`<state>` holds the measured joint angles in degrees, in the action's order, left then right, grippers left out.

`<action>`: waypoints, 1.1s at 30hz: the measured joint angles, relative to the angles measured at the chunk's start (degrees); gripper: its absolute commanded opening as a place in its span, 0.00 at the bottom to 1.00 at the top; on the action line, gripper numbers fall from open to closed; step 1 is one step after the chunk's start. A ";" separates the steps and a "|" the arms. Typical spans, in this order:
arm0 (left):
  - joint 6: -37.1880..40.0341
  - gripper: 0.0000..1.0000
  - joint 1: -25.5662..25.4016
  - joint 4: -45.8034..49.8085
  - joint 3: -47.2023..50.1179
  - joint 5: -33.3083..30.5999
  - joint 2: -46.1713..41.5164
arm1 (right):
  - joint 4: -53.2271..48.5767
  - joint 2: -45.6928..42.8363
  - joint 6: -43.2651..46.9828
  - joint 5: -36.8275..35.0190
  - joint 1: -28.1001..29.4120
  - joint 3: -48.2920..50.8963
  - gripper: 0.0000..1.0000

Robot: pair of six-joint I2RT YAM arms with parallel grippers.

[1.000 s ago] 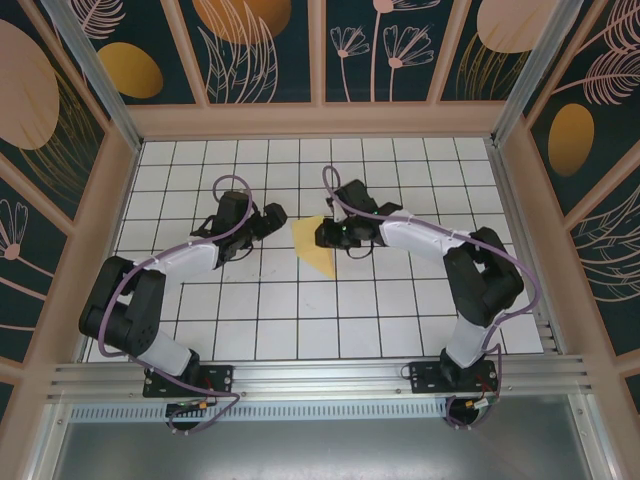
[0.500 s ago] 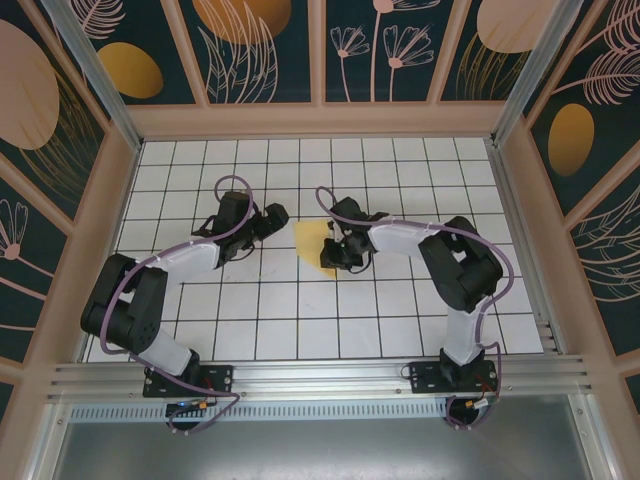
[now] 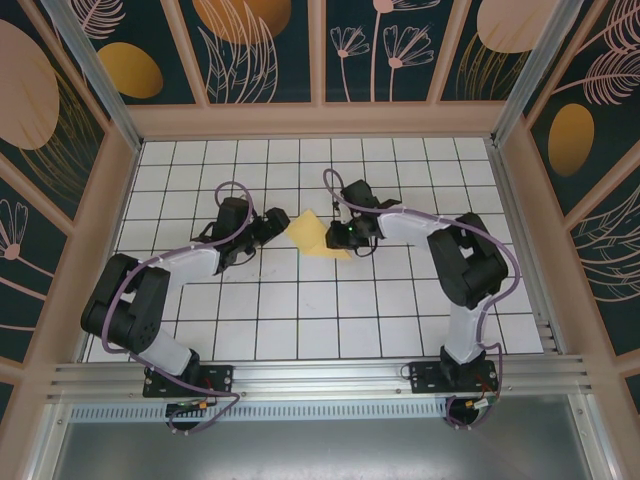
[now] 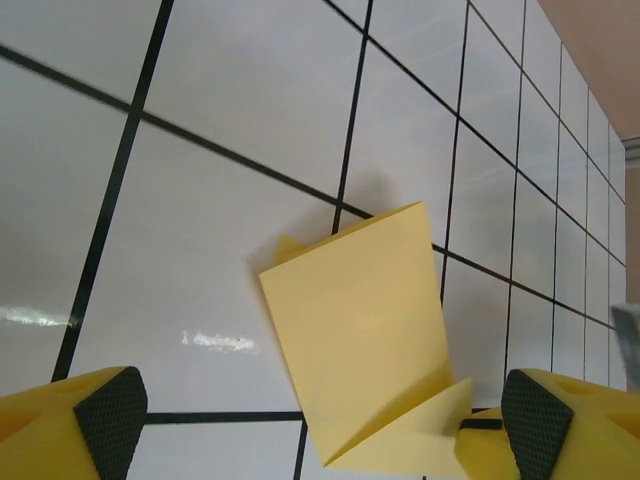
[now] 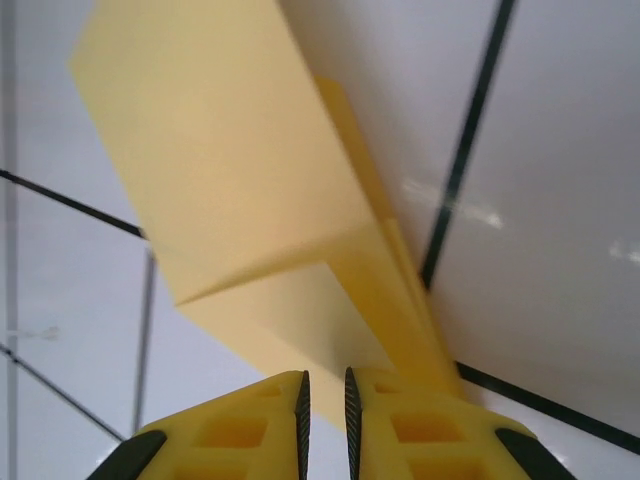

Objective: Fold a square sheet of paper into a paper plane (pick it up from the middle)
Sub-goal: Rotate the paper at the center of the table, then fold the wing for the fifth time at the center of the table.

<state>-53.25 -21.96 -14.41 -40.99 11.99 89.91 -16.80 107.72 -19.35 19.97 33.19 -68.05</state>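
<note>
The sheet of paper (image 3: 312, 233) is yellow and folded into a wedge with a crease and layered flaps. It sits at mid-floor between the two arms. My right gripper (image 3: 340, 238) is part shut over its right end. In the right wrist view the pads (image 5: 301, 400) stand a little apart over the paper's edge (image 5: 230, 170), with the gripper (image 5: 325, 400) nearly closed. My left gripper (image 3: 274, 226) stands open just left of the paper. In the left wrist view its fingertips (image 4: 110, 418) are spread wide, and the folded sheet (image 4: 360, 320) reaches down between them without touching the gripper (image 4: 325, 430).
The floor (image 3: 300, 310) is white tiles with black grid lines. Wooden walls (image 3: 320, 120) with floral prints close it in at the back and sides. An aluminium rail (image 3: 320, 375) runs along the near edge by the arm bases.
My right gripper has swung the paper from pointing toward the near edge to lying leftward, closer to the left gripper. The left gripper has shifted slightly nearer and right.
</note>
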 measured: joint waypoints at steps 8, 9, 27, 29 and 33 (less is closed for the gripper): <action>-2.73 0.87 -1.70 -2.43 1.92 1.33 0.00 | 5.55 -0.37 -3.39 2.64 -0.72 0.44 0.20; -3.04 0.86 -2.10 -2.71 2.03 1.36 0.00 | 6.10 0.04 -3.72 2.73 -0.90 0.44 0.20; -10.93 0.71 -8.15 -8.31 1.68 4.81 6.38 | 13.92 5.70 -12.55 9.81 -7.41 4.04 0.20; -12.00 0.68 -8.66 -9.11 0.96 5.18 7.30 | 15.06 5.70 -13.90 11.30 -8.13 4.85 0.20; -13.97 0.63 -9.20 -10.75 -0.11 5.62 9.07 | 16.48 5.70 -15.74 13.29 -9.11 5.81 0.21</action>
<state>-67.22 -31.16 -25.17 -41.10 17.61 98.98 -0.32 113.43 -35.09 33.26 24.08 -62.24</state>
